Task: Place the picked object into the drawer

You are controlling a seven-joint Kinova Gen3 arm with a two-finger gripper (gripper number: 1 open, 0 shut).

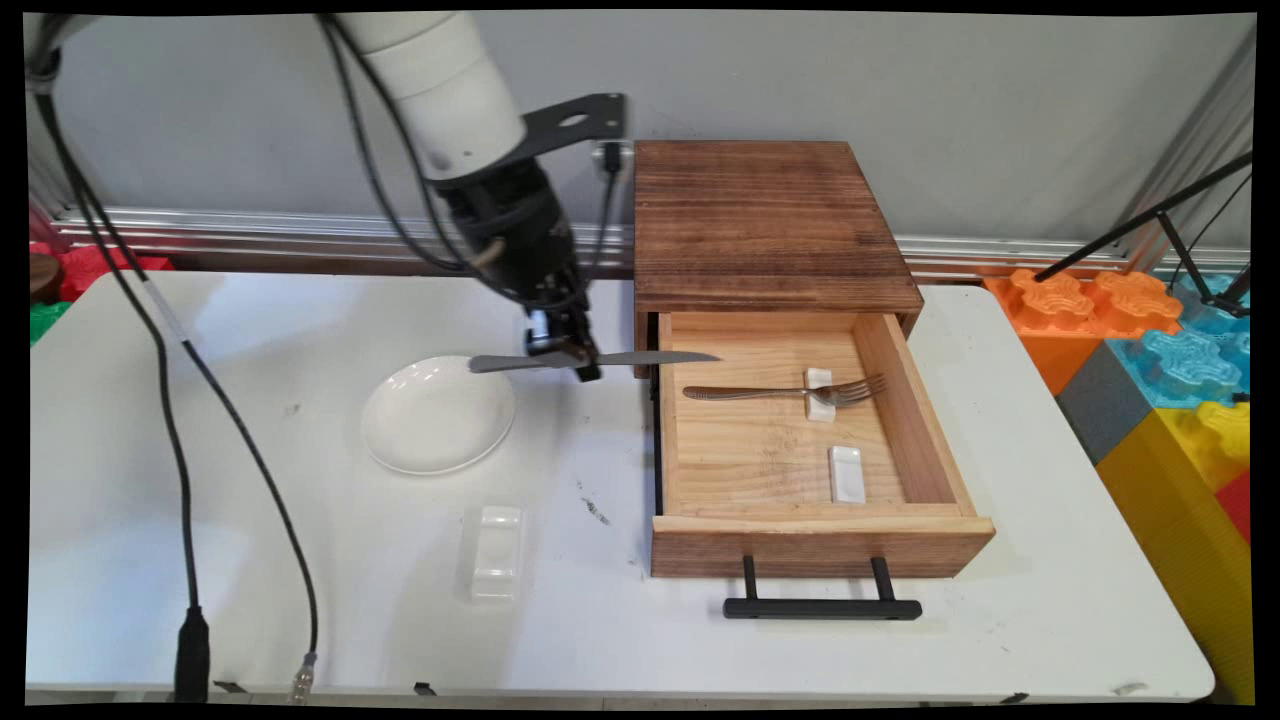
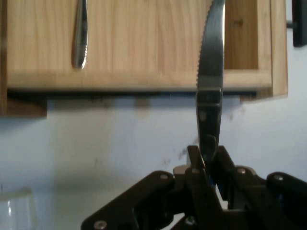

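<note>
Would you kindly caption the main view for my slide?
Tool holds a knife level over the open drawer's edge.

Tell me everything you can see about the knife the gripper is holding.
The knife is a plain grey metal table knife with a serrated blade edge, seen in the hand view. The gripper pinches it near the middle, so it hangs level above the table. Its handle end points over the white plate; its blade tip reaches across the left wall of the open wooden drawer. Only the fingers touch it.
</note>
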